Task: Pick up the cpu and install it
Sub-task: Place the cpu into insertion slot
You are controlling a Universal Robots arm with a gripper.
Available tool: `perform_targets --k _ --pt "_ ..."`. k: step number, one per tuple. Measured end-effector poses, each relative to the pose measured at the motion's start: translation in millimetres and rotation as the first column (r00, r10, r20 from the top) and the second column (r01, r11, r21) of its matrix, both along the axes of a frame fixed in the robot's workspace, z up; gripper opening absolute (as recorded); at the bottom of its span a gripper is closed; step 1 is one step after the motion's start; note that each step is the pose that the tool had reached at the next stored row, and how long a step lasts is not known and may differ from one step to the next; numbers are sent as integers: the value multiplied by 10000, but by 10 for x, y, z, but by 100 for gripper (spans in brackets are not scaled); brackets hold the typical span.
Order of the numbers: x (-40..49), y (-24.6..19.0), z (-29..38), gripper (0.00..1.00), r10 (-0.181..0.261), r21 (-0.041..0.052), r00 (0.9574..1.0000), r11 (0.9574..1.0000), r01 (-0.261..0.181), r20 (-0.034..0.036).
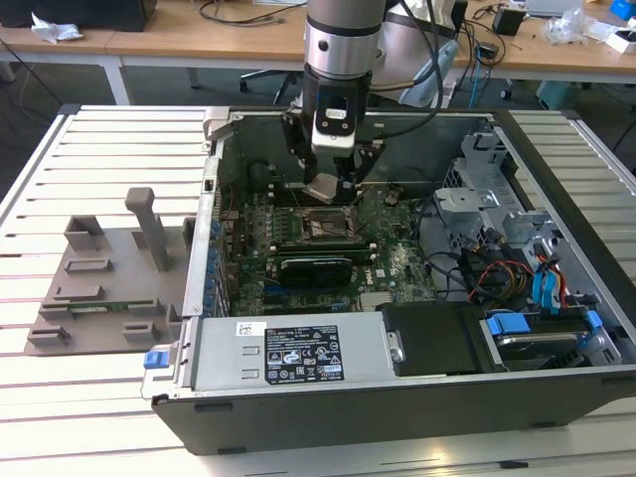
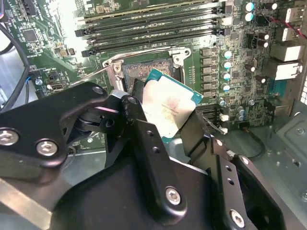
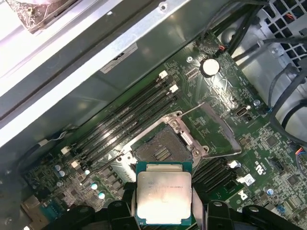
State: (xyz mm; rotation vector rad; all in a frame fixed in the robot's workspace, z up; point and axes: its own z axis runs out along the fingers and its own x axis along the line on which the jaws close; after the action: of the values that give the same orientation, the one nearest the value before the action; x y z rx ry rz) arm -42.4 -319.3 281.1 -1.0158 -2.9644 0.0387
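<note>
The fingers (image 2: 144, 139) gripped the cpu (image 2: 169, 108) by its edges, tilted, just above the open socket (image 3: 160, 151) on the motherboard (image 3: 268, 143), seemingly not yet touching it. The installing step was in hand, and it called for levelling the cpu and squaring it to the socket

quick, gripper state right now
Gripper: shut on the cpu, holding it above the motherboard, near the open socket.
</note>
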Motion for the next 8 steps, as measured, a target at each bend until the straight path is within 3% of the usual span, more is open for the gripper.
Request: perform_targets --k 8 --pt "0 0 0 55 -667 0 9978 9978 667 0"
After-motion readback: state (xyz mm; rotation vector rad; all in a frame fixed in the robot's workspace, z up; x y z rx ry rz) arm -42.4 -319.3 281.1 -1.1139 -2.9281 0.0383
